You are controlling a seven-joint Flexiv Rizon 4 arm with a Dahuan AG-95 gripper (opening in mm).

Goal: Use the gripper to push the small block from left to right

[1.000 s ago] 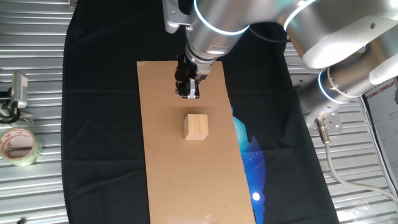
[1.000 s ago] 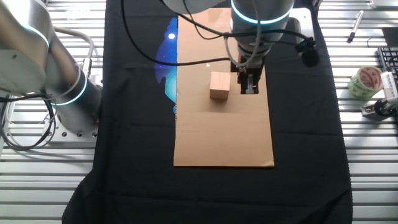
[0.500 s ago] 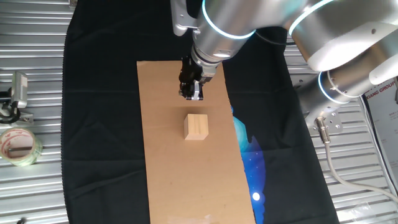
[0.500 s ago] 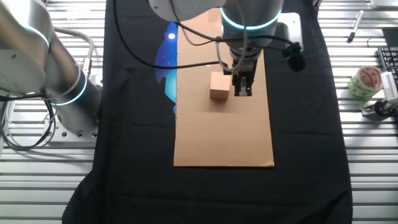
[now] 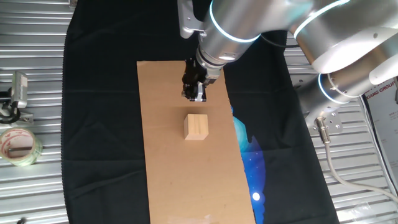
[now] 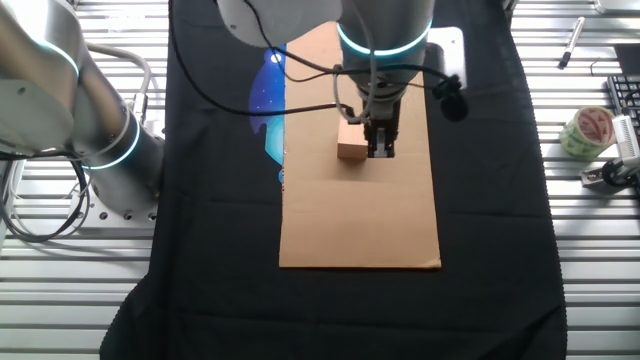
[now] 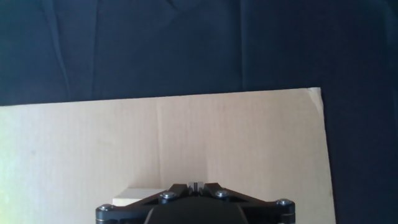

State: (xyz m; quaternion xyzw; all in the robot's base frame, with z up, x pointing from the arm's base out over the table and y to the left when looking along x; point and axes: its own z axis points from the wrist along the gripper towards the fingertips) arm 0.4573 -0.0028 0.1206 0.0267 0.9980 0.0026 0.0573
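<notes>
The small block (image 5: 196,126) is a pale tan wooden cube on the brown cardboard sheet (image 5: 168,174). My gripper (image 5: 194,96) is shut and empty, with its tips well above the sheet just beyond the block, a small gap apart. In the other fixed view the gripper (image 6: 380,151) stands right beside the block (image 6: 349,141), at its right side. In the hand view the shut gripper (image 7: 196,184) shows at the bottom edge, with a pale corner of the block (image 7: 140,193) to its lower left.
The cardboard lies on a black cloth (image 5: 99,124) with a blue print (image 5: 252,155). A clear tape roll (image 5: 17,146) and a metal clip (image 5: 15,93) lie on the metal table at the left. The base of my silver arm (image 6: 70,110) stands beside the cloth.
The gripper has moved sideways along the sheet towards the block, closing the gap to it in the other fixed view. The block has not moved.
</notes>
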